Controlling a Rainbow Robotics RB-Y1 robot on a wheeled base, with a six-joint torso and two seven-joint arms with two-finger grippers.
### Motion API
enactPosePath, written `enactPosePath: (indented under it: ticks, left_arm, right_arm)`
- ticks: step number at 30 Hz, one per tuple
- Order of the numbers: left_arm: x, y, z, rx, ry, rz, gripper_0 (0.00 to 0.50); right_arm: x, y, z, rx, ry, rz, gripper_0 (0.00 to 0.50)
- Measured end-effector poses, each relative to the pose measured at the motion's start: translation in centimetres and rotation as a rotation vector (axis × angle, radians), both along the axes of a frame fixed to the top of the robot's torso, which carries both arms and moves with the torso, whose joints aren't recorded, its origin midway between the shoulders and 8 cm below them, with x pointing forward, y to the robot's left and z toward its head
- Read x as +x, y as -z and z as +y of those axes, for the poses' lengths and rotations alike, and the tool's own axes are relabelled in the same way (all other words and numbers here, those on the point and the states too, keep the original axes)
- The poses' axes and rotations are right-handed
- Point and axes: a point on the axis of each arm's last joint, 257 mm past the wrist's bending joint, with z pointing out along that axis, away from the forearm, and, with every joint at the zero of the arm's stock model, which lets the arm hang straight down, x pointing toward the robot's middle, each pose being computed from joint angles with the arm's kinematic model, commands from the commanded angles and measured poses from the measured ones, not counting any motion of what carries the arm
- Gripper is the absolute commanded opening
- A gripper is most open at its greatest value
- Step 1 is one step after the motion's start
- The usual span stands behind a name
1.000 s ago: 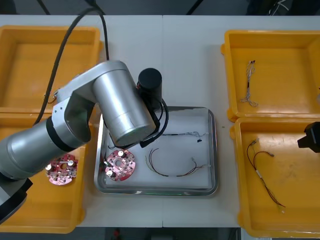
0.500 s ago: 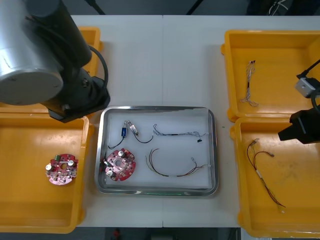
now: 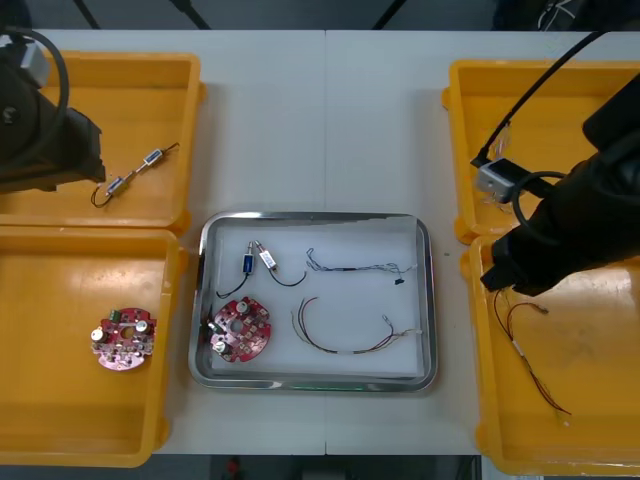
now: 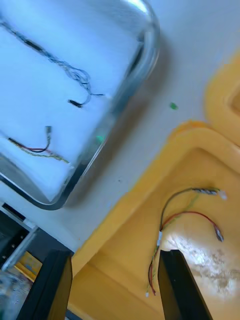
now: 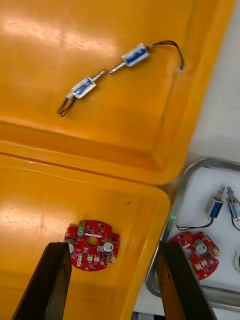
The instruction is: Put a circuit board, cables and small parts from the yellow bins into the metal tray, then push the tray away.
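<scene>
Circuit boards [image 3: 239,329] [image 3: 123,339] two: tray [image 3: 428,300] one, bin [image 3: 60,400] one.

— How was the desk [image 3: 330,120] lit?
— Brightly and evenly from overhead; a soft shadow was cast just beside the metal tray [image 4: 150,45].
— Was glare noted?
— Highlights were seen along the tray's rim, a pale streak on the far left yellow bin [image 5: 50,30], a mottled patch in the near right yellow bin [image 4: 200,260].

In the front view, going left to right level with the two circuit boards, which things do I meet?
Circuit board in near left bin, circuit board in metal tray, tray's red and yellow cable, cable in near right bin.
</scene>
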Motion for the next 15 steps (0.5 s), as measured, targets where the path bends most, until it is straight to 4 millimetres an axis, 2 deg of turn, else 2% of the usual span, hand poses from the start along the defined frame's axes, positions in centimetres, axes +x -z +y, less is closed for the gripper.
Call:
enactPosePath:
  ticks: [4, 8, 12, 15]
  left_arm:
    - [-0.9, 0.7, 3.5, -0.019, -0.046, 0.018, 0.500]
    - [-1.9, 1.9, 6.4, -0.004, 0.010, 0.034, 0.500]
    - [-2.7, 3.4, 8.2, 0.040, 0.103, 0.045, 0.500]
    - [-3.0, 4.6, 9.1, 0.043, 0.107, 0.059, 0.500]
  right_arm:
    - [-1.0, 0.6, 3.1, -0.018, -0.113, -0.027, 0.500]
    - [-2.0, 1.8, 5.0, -0.059, -0.203, -0.037, 0.500]
    - [-2.9, 3.0, 6.8, -0.113, -0.336, -0.049, 0.500]
    - [-3.5, 3.7, 8.7, -0.141, -0.411, -0.061, 0.500]
